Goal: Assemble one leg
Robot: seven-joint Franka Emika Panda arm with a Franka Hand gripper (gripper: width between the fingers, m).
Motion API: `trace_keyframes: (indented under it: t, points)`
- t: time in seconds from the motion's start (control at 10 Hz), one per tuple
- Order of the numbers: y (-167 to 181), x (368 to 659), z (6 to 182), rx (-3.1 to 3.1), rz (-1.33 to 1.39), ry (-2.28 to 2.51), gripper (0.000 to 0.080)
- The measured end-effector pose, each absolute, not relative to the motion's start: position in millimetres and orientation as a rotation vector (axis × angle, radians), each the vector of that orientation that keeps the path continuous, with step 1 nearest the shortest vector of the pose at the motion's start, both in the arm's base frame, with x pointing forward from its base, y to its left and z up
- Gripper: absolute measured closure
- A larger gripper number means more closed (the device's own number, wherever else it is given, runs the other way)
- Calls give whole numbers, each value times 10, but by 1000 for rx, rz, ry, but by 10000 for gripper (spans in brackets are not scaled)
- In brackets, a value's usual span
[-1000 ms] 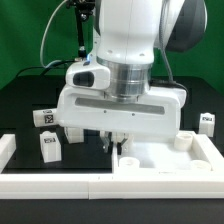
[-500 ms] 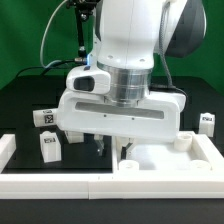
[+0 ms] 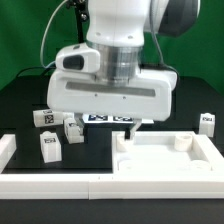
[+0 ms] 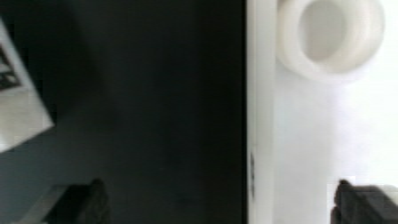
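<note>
The large white tabletop (image 3: pixel 165 162) lies at the exterior view's right front, with a round socket (image 4: pixel 331 42) showing in the wrist view. Three legs stand to its left: one (image 3: pixel 45 118), one (image 3: pixel 72 128) and one (image 3: pixel 50 146). A further leg (image 3: pixel 207 121) stands at the far right. My gripper (image 3: pixel 118 124) hangs above the tabletop's left edge, with both fingertips showing below the white hand. In the wrist view my gripper (image 4: pixel 222 205) is open wide with nothing between the fingertips (image 4: pixel 80 202). One fingertip is over the black table, the other over the tabletop.
A white rail (image 3: pixel 60 186) runs along the table's front, with an end piece (image 3: pixel 5 150) at the left. The marker board (image 3: pixel 100 119) lies behind the gripper. A white part (image 4: pixel 18 100) shows at the wrist view's edge.
The arm has risen and shifted slightly toward the exterior view's left, lifting the fingers off the tabletop's edge. The jaws have opened and are empty.
</note>
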State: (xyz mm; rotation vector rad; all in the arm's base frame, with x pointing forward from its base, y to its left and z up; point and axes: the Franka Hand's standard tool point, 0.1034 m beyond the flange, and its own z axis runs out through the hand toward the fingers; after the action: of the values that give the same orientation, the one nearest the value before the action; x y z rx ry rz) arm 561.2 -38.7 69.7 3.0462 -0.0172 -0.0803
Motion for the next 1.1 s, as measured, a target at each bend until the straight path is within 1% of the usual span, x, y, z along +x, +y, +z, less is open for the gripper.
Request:
trace_keyframes:
  t: [0.1, 0.4, 0.5, 0.6, 0.8, 0.9, 1.1]
  points:
    - [-395, 5589, 727, 3045, -79, -22, 155]
    - [-409, 5584, 710, 3038, -95, 234, 150]
    - [-460, 5540, 702, 3036, -127, 294, 150]
    - [-596, 5455, 703, 3034, -177, 265, 150]
    - [-910, 5317, 758, 3006, -190, 297, 150]
    - [-1038, 5190, 768, 3015, -297, 266, 150]
    - [-1008, 5143, 775, 3002, -487, 230, 150]
